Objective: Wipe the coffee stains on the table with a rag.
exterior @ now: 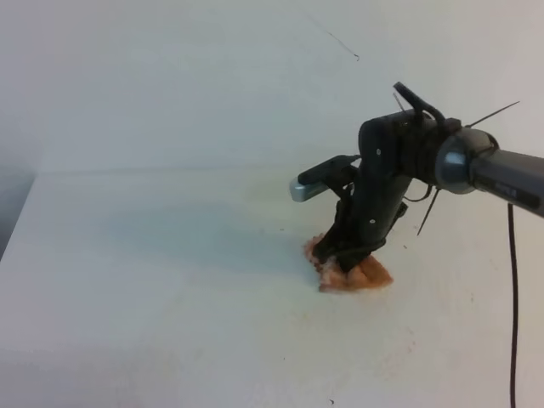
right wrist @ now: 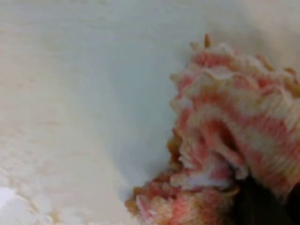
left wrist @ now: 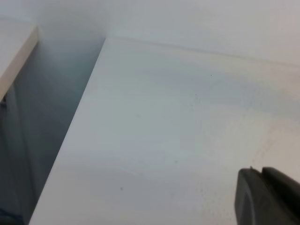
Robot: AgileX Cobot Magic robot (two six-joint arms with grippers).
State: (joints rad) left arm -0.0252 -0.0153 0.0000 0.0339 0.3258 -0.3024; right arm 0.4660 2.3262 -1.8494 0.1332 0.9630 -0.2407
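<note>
The rag, a crumpled pink-and-orange fuzzy cloth, lies pressed on the white table right of centre. My right gripper points down onto it, shut on the rag's top folds. In the right wrist view the rag fills the right side, with a dark finger below it. The coffee stains show only as a faint yellowish film on the table left of the rag. Only a dark corner of my left gripper shows, over bare table; its jaws are hidden.
The table's left edge drops off to a grey gap beside another white surface. A black cable hangs at the far right. A white wall rises behind the table.
</note>
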